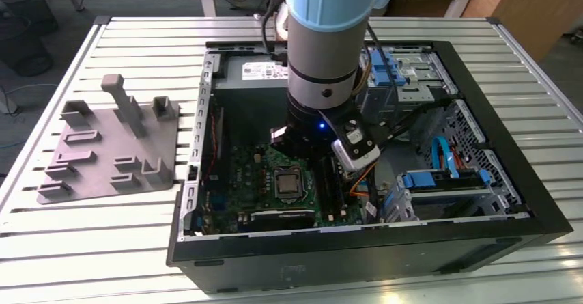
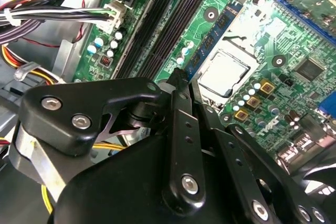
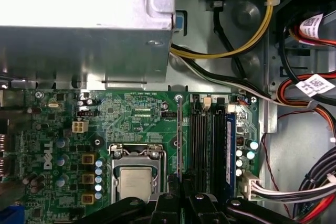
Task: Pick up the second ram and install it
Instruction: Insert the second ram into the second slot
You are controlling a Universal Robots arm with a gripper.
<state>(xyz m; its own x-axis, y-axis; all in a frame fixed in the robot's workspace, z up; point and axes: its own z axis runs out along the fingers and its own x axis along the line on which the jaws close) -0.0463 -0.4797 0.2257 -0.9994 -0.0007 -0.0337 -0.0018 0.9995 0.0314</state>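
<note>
The second ram is held edge-on, clamped between the fingers of the gripper, inside the case over the motherboard, between the CPU and the black slots.

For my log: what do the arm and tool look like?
The arm is a thick grey tube with a light blue joint cap, a black band, and a black wrist section with a small blue light and a silvery box beside it. The tool is black, built of jointed flat bars with silver screw heads.
</note>
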